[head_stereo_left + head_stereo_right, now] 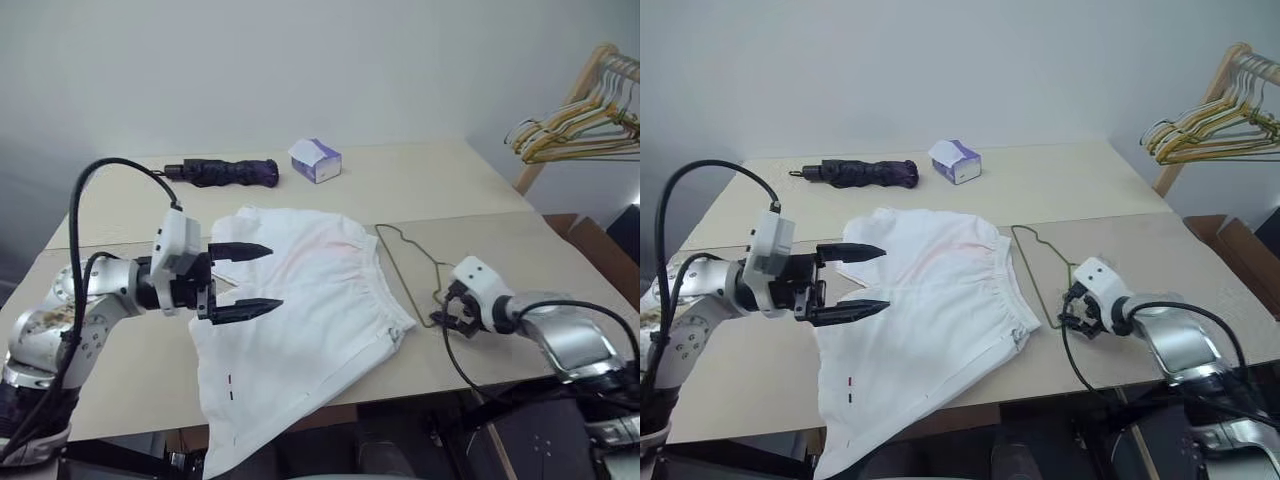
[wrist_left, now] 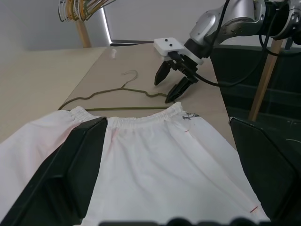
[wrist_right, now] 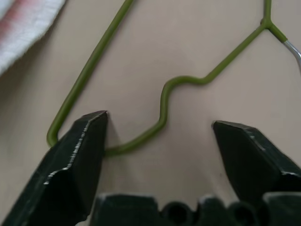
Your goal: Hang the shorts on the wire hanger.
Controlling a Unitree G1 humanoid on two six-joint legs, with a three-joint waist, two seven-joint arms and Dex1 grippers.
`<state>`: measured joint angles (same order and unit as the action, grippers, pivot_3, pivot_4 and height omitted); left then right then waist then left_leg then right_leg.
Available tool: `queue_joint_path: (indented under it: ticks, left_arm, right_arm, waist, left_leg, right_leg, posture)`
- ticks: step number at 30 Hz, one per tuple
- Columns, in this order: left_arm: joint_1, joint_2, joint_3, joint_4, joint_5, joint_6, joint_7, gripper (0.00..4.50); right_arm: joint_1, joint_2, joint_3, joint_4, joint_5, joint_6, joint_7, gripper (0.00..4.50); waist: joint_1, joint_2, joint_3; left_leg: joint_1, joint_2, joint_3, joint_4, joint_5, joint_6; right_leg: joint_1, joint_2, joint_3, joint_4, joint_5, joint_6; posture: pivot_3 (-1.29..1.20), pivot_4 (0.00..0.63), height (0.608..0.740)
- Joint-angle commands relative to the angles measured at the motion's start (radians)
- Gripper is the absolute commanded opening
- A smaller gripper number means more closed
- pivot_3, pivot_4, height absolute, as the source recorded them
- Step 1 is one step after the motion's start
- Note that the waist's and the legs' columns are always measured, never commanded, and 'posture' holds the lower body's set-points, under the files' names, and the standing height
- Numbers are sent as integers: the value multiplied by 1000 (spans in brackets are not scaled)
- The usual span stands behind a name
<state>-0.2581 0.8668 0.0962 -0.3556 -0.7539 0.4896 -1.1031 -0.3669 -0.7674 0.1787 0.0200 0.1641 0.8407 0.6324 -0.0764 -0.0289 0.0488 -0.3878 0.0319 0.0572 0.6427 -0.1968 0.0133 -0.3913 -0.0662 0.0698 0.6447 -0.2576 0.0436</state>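
The shorts (image 1: 305, 310) are lying flat on the table (image 1: 450, 190), with one leg hanging over the near edge. The left gripper (image 1: 250, 280) is hovering above the left part of the shorts, pointing toward the robot's right, its two black fingers standing wide apart and gripping nothing. In the left wrist view the white cloth is spreading between and beyond those fingers without touching them.

The wire hanger (image 1: 405, 262) is lying flat on the table just beside the waistband side of the shorts, on the robot's right. The right gripper (image 1: 452, 318) is pointing down at the near corner of the hanger. In the right wrist view its fingers are standing apart, straddling the kinked shoulder of the wire; one fingertip (image 3: 96, 125) is sitting right at the wire, and whether it is touching cannot be told. The hanger is not clamped.

Count: one pair of shorts, one wire hanger on the table, one folded dark umbrella (image 1: 222, 172), one small tissue box (image 1: 315, 160), and one bunch of yellow and green hangers (image 1: 580, 125) on a wooden rack beyond the table's right side; their number cannot be told.

The shorts are showing white cloth, a gathered elastic waistband, a faint pink tint and small dark marks near one hem. The hanger is showing thin olive-green wire with a curved hook.
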Motion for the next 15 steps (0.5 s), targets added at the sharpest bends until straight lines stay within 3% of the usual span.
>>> queue_joint_path:
  ticks: [1, 9, 15]
  left_arm:
    - [-17, -5, 21, -22, -8, 11, 4, 4500]
    - [-4, -22, 20, -35, -4, 14, -2, 4500]
    - [-23, -41, 14, -5, 17, 0, -6, 4500]
  right_arm:
    - [-62, 25, 4, 53, -44, 54, -39, 2920]
    - [-110, 51, 12, 119, -89, 77, -52, 46]
    - [-159, 57, -63, 183, -159, 39, -203, 15]
  waist:
    - [1, 0, 0]
    - [6, -1, 0]
    - [7, -1, 0]
  left_leg:
    - [0, 0, 0, 0, 0, 0]
    - [-1, 0, 0, 0, 0, 0]
    - [-2, -1, 0, 0, 0, 0]
  right_leg:
    - [0, 0, 0, 0, 0, 0]
    - [0, 0, 0, -3, 1, 1]
    - [0, 0, 0, -3, 1, 1]
  posture:
    - [-71, 11, 740]
    - [-53, 16, 740]
    - [-68, 15, 740]
